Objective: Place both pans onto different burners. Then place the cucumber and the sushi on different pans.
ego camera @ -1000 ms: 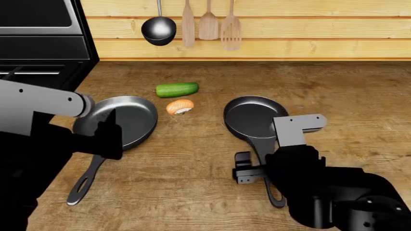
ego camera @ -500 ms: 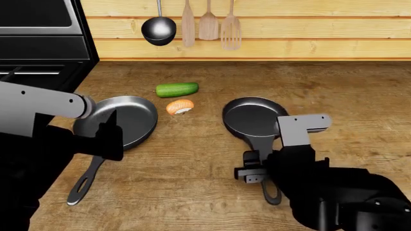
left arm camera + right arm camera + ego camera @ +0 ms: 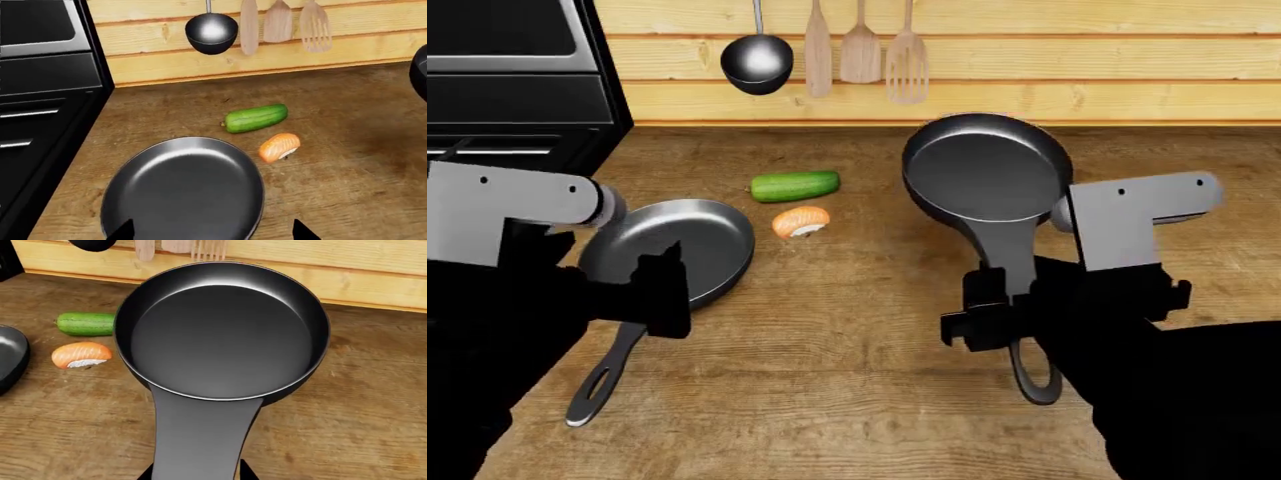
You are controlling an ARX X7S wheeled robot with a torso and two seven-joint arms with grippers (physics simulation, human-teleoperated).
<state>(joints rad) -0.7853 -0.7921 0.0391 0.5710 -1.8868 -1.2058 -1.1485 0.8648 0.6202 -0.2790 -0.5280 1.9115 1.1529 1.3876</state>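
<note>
Two dark pans show. The left pan (image 3: 681,250) (image 3: 187,190) lies flat on the wooden counter. My left gripper (image 3: 661,290) (image 3: 212,232) is open above its near rim, with one fingertip over the pan and the other over the wood. The right pan (image 3: 985,180) (image 3: 223,330) hangs in the air above the counter. My right gripper (image 3: 1001,320) (image 3: 193,472) is shut on its long handle. The green cucumber (image 3: 794,186) (image 3: 256,118) (image 3: 85,324) and the salmon sushi (image 3: 801,221) (image 3: 279,147) (image 3: 81,354) lie side by side between the pans. No burners are in view.
A black appliance front (image 3: 507,80) stands at the counter's far left. On the wooden back wall hang a steel ladle (image 3: 757,60) and three wooden utensils (image 3: 861,45).
My right gripper has lifted its pan off the counter, up and toward the back wall. The left arm and the left pan have barely moved.
</note>
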